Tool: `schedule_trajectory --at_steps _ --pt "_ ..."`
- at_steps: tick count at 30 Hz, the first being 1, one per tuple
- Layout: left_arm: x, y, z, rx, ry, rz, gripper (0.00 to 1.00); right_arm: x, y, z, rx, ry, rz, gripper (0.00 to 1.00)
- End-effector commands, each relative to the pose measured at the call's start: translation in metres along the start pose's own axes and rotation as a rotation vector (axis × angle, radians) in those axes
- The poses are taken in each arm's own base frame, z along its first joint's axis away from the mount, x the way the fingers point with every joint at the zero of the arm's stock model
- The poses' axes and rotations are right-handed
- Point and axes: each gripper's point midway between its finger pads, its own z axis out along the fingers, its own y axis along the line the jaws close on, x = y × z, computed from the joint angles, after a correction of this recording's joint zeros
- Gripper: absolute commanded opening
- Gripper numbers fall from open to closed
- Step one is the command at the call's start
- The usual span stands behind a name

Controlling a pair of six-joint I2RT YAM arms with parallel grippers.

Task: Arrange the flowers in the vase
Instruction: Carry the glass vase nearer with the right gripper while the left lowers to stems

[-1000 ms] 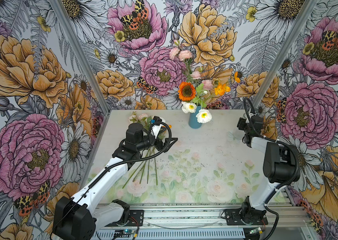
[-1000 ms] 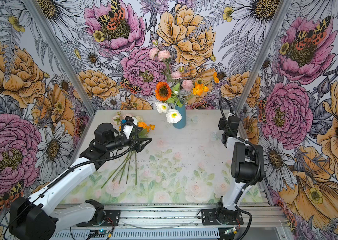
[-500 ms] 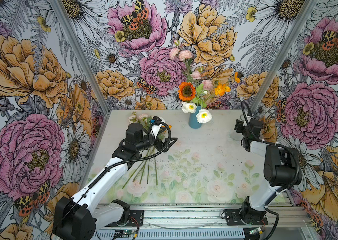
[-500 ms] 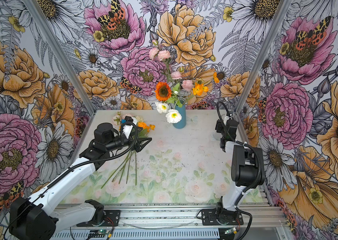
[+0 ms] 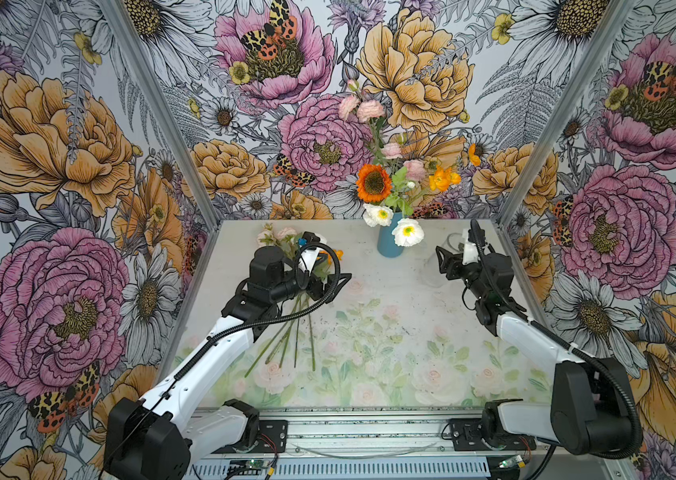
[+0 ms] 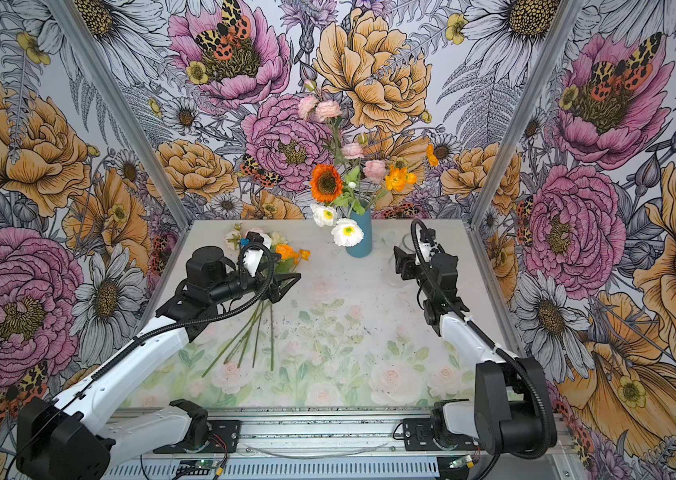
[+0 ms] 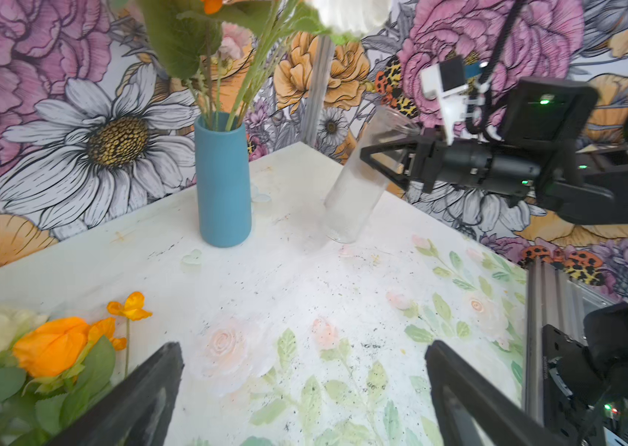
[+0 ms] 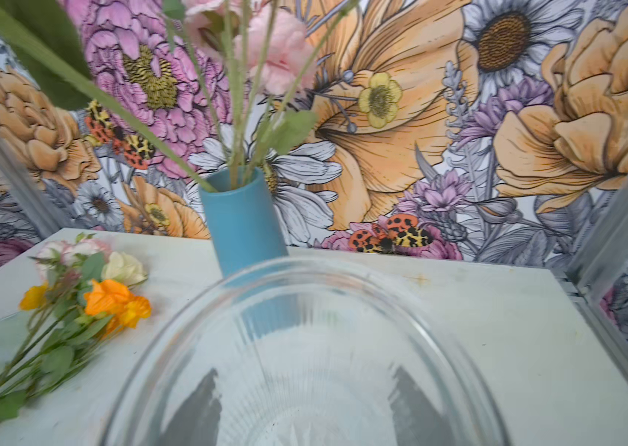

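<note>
Left wrist view: your right jaws clamp a tilted clear glass cylinder vase point(image 7: 355, 193) right of the flower-filled blue cylindrical vase point(image 7: 223, 181); smooth glass may slip. Left jaws gape empty over loose green-stemmed flowers point(image 7: 53, 347) lying far-left on the tabletop point(image 7: 304, 278).

Walls point(image 5: 58, 137): three, papered with giant ink-outlined pink and orange blooms, daisies, moths. Corner posts point(image 5: 162, 112): aluminium. Desk point(image 5: 403, 307): white, speckled, faint pastel roses. Front rail point(image 5: 369, 432): metal.
</note>
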Motion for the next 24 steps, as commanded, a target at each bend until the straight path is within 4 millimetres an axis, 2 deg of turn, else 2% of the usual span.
schedule_trajectory --at_steps 1,7,11,13,17,22,24 --pt "-0.002 0.001 -0.014 -0.156 0.042 -0.028 0.99 -0.025 0.047 -0.028 -0.13 -0.073 -0.003 0.5" --pt "0.038 -0.015 -0.038 -0.213 0.107 -0.297 0.99 -0.003 0.098 -0.068 -0.28 -0.007 -0.051 0.51" --pt "0.067 -0.007 -0.06 -0.302 0.184 -0.385 0.99 0.014 0.134 -0.088 -0.421 0.024 -0.069 0.51" --pt "0.08 -0.001 -0.067 -0.352 0.221 -0.422 0.99 0.025 0.151 -0.093 -0.476 0.056 -0.094 0.51" --pt "0.117 0.014 -0.072 -0.396 0.345 -0.649 0.99 0.039 0.187 -0.103 -0.566 0.055 -0.152 0.51" --pt "0.147 0.035 -0.085 -0.555 0.41 -0.71 0.99 0.05 0.217 -0.099 -0.615 0.081 -0.18 0.51" --pt "0.157 0.041 -0.084 -0.569 0.451 -0.743 0.99 0.054 0.228 -0.094 -0.627 0.092 -0.207 0.51"
